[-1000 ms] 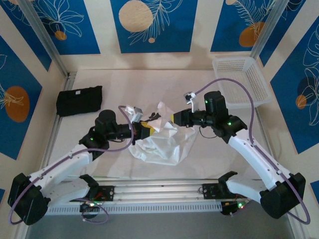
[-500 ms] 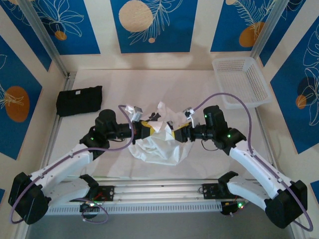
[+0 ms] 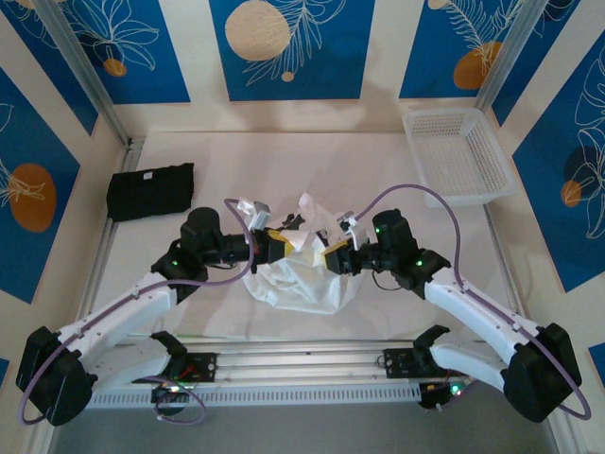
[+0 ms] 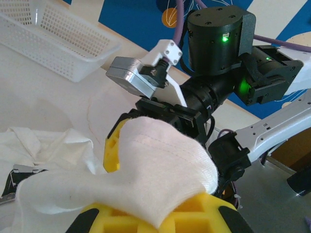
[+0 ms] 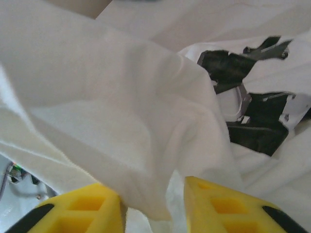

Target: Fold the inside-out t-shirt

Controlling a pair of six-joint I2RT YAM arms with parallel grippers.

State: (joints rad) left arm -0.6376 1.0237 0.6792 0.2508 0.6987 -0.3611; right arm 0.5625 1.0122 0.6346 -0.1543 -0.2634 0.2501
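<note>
Two tools meet over the shirt point(image 3: 301, 279), a crumpled white heap at mid-frame on the bench point(image 3: 378, 161). My left tool point(image 3: 286, 248) is clamped on a bunched fold, and my right tool point(image 3: 328, 255) has its jaws parted around another fold, not visibly pinching it. Thin, limp and light, the shirt will sag rather than hold shape, so I would pinch hems or shoulder seams, well apart, to spread it flat.
</note>
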